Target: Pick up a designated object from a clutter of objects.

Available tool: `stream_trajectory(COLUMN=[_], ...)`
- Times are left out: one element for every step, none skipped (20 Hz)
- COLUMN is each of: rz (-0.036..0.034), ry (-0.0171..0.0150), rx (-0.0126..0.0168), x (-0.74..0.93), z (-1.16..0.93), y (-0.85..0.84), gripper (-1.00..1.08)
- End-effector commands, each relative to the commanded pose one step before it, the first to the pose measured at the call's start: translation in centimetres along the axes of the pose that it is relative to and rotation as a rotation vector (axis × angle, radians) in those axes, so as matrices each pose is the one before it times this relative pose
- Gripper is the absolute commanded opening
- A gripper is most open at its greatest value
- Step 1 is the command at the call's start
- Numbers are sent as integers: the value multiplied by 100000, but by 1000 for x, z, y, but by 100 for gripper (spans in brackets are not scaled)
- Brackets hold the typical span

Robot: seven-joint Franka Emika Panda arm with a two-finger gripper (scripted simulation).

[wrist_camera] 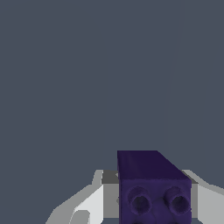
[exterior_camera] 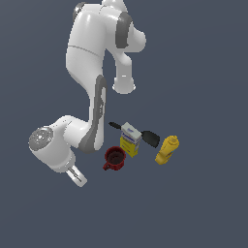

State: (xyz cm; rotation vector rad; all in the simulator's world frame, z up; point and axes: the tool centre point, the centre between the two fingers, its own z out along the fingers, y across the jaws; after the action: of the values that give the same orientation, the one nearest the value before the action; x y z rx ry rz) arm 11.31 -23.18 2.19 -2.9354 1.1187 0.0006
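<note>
In the wrist view the designated object [wrist_camera: 153, 188], a small dark purple block with two round holes in its near face, sits between my gripper's [wrist_camera: 151, 210] white fingers [wrist_camera: 87, 205], which close against both of its sides. In the exterior view my gripper [exterior_camera: 79, 178] is at the exterior view's left, apart from the clutter of objects, and the block itself cannot be made out there. The clutter is a red mug [exterior_camera: 115, 158], a yellow-and-white carton box [exterior_camera: 131, 139], a black spatula [exterior_camera: 147, 137] and a yellow mustard bottle [exterior_camera: 167, 149].
My arm's white links [exterior_camera: 92, 63] rise above and behind the clutter. The plain dark grey floor [exterior_camera: 203, 203] stretches all around. Beyond the block the wrist view shows only that floor.
</note>
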Motion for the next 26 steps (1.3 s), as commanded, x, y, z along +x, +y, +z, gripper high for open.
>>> stream_trajectory(rz=[15, 0, 0, 0, 0, 0, -59, 0, 0, 0, 0, 0, 0, 0, 0, 0, 0, 0, 0, -1, 0, 0, 0, 0, 0, 0], ry=[37, 0, 0, 0, 0, 0, -30, 0, 0, 0, 0, 0, 0, 0, 0, 0, 0, 0, 0, -30, 0, 0, 0, 0, 0, 0], rx=[8, 0, 0, 0, 0, 0, -20, 0, 0, 0, 0, 0, 0, 0, 0, 0, 0, 0, 0, 62, 0, 0, 0, 0, 0, 0], x=[24, 0, 0, 0, 0, 0, -29, -15, -46, -77, -108, -139, -172, -206, -241, -277, -314, -352, -391, -430, -473, -515, -560, -606, -654, -701], z=[-8, 0, 0, 0, 0, 0, 14, -16, -49, -82, -115, -149, -184, -221, -258, -297, -337, -378, -420, -463, -509, -556, -604, -655, -708, -760], y=[5, 0, 0, 0, 0, 0, -36, -12, -37, -61, -86, -111, -137, -164, -192, -221, -251, -281, -313, -343, -379, -414, -450, -488, -527, -566], gripper=[-100, -100, -100, -100, -100, -100, -100, -100, -100, -100, -100, -100, -100, -100, -100, -100, -100, -100, -100, -100, -100, -100, -100, -100, -100, -100])
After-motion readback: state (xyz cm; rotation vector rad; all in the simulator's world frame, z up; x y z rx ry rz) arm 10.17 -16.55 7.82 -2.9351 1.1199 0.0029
